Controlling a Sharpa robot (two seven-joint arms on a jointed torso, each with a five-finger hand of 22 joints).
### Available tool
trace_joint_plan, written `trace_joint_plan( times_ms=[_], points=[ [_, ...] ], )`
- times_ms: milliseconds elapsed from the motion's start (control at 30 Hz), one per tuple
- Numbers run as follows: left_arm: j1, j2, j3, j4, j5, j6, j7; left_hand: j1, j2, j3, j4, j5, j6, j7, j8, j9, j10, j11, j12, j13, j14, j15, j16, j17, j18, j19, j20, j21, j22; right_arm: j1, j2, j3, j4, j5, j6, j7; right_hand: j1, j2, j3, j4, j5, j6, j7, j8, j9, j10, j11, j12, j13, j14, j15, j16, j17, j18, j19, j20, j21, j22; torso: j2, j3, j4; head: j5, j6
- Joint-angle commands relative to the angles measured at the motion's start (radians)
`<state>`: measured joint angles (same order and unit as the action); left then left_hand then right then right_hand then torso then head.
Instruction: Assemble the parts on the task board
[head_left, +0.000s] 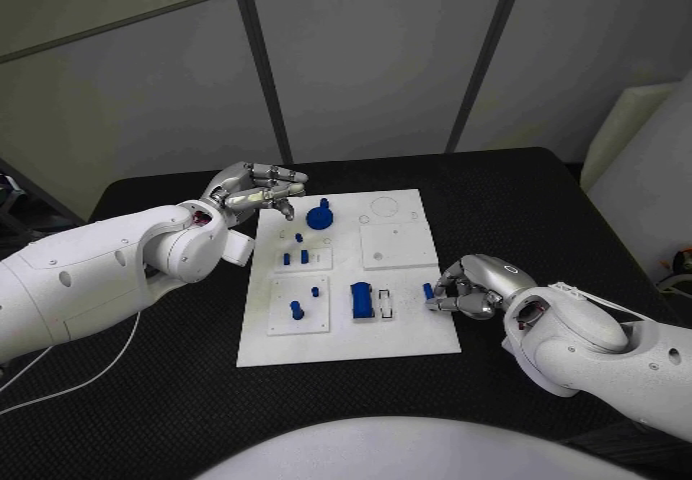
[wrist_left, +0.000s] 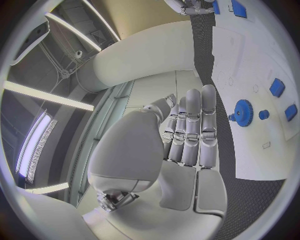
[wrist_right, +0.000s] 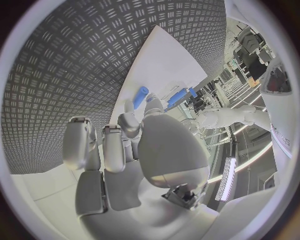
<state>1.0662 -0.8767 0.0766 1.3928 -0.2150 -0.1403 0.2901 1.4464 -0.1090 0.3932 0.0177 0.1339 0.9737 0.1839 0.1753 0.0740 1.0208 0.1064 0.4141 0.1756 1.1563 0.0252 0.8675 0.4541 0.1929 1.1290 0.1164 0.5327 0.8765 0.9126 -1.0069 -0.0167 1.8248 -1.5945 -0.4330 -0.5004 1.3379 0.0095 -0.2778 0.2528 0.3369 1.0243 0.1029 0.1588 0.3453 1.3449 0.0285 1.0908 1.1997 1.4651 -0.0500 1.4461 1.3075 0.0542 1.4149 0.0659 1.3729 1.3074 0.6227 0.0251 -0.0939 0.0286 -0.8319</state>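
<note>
In the head view the left hand (head_left: 257, 190) hangs over the black table (head_left: 159, 190) just off the far left corner of the task board (head_left: 346, 335). Its fingers are drawn together and point across toward the board's edge, near a blue gear-shaped part (head_left: 320, 215) that stands on the board. The left wrist view shows what the head view cannot: the fingers (wrist_left: 190, 132) lie straight, side by side, with nothing between them and the palm, so the hand holds nothing and touches no part. That view also shows the toothed rim of the gear-shaped part (wrist_left: 242, 112) apart from the fingertips, with small blue parts (wrist_left: 277, 87) beyond it.

On the middle of the board, small blue pegs (head_left: 296, 258) stand in raised white squares, and a larger blue block (head_left: 362, 300) stands beside a narrow white slot.

At the board's right edge the right hand (head_left: 476, 285) hovers, its fingers curled inward toward a small blue peg (head_left: 428, 291). The right wrist view makes the grasp clearer: a short blue cylinder (wrist_right: 140, 97) sticks out past the fingertips (wrist_right: 152, 106), pinched by them over the white board (wrist_right: 169, 65), while the other fingers are folded down.
</note>
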Motion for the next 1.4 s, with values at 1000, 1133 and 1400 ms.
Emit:
trace_joint_plan(
  times_ms=[1000, 1133, 1400],
  points=[
    [0.001, -0.006, 0.001, 0.007, 0.003, 0.010, 0.009, 0.003, 0.002, 0.003, -0.003, 0.001, -0.006, 0.002, 0.008, -0.001, -0.008, 0.002, 0.006, 0.001, -0.006, -0.001, -0.003, -0.002, -0.011, -0.001, 0.001, -0.006, 0.002, -0.002, 0.067, -0.001, -0.032, -0.235, 0.254, -0.091, 0.125, 0.005, 0.020, -0.075, -0.111, 0.013, 0.000, 0.024, 0.011, -0.012, -0.007, 0.000, 0.001, 0.063, 0.003, -0.004, 0.057, 0.013, -0.010, -0.001, -0.017, 0.004, 0.002, 0.0001, 0.0030, 0.012, 0.000],
    [0.001, -0.006, 0.001, 0.008, 0.003, 0.010, 0.009, 0.003, 0.002, 0.003, -0.003, 0.001, -0.006, 0.002, 0.008, -0.001, -0.008, 0.002, 0.006, 0.001, -0.006, -0.001, -0.003, -0.002, -0.011, -0.001, 0.001, -0.006, 0.002, -0.002, 0.068, -0.001, -0.031, -0.232, 0.231, -0.092, 0.138, 0.038, 0.042, -0.076, -0.089, 0.023, -0.005, 0.031, 0.013, -0.005, -0.012, 0.012, 0.010, 0.064, 0.000, -0.001, 0.062, 0.011, -0.005, -0.003, -0.011, 0.012, 0.001, 0.0003, 0.0019, 0.012, -0.001],
    [0.001, -0.007, 0.001, 0.008, 0.003, 0.010, 0.009, 0.004, 0.002, 0.004, -0.005, 0.001, -0.006, 0.002, 0.008, -0.001, -0.009, 0.002, 0.007, 0.001, -0.006, -0.001, -0.002, -0.003, -0.011, -0.002, 0.000, -0.006, 0.002, -0.002, 0.060, -0.001, -0.018, -0.142, 0.191, -0.089, 0.204, 0.121, 0.135, -0.096, -0.104, 0.051, -0.024, 0.025, 0.005, 0.009, -0.029, 0.024, 0.020, 0.069, -0.015, 0.011, 0.082, 0.006, 0.010, -0.017, 0.006, 0.032, 0.002, 0.0005, 0.0029, 0.013, -0.001]
  ],
)
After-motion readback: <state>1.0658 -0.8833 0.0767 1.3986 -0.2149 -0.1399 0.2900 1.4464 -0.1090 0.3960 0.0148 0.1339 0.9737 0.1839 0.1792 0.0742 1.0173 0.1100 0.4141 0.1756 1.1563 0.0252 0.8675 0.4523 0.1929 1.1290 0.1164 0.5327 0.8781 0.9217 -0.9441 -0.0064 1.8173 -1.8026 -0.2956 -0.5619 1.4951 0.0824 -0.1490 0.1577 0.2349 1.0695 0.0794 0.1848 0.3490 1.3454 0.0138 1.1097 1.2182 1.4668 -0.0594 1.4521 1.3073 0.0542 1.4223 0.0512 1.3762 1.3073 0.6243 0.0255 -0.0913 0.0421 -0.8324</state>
